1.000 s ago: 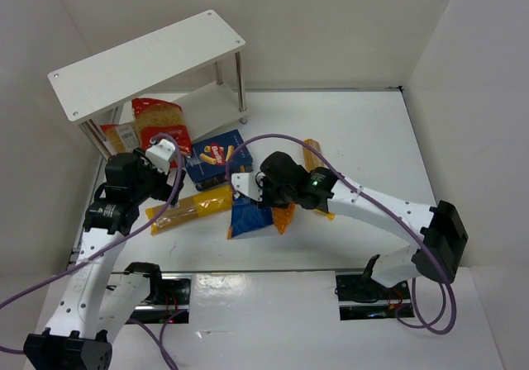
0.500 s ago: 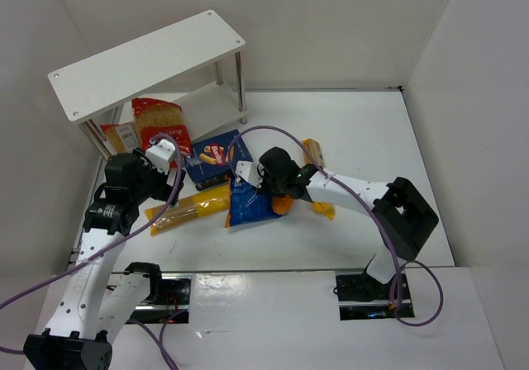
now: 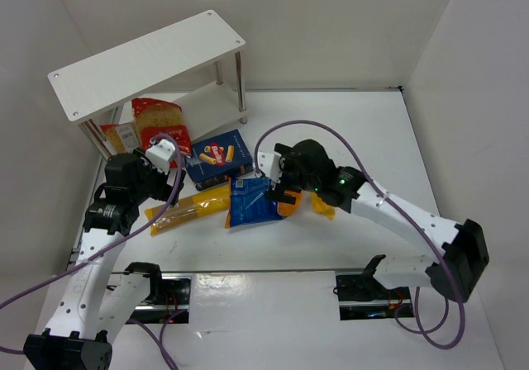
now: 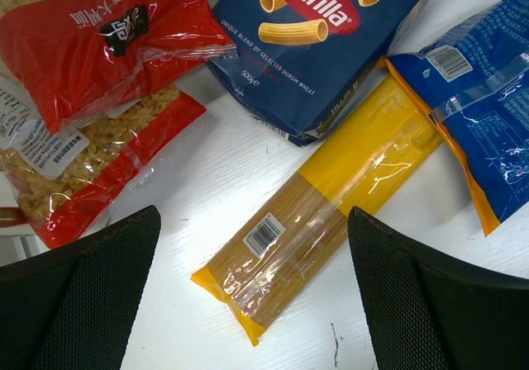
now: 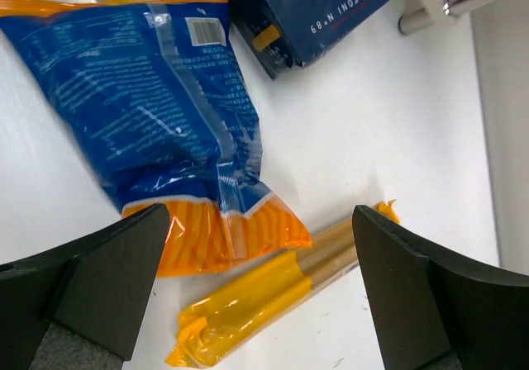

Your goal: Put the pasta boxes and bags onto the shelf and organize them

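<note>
Right gripper (image 3: 279,187) had sprung open and dropped the blue bag (image 3: 250,205), now flat on the table (image 3: 355,130) beside the pasta box (image 3: 217,157), short of the shelf (image 3: 149,60). My left gripper (image 3: 163,152) hung open too, empty. Still sorting, I judged; next needed a fresh grasp

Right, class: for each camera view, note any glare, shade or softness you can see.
Top external view: even light, sharp, soft shade under the shelf. Left wrist view: white glare streaks on the red bag and the long yellow bag. Right wrist view: sheen on the crinkled blue bag, print readable.
</note>
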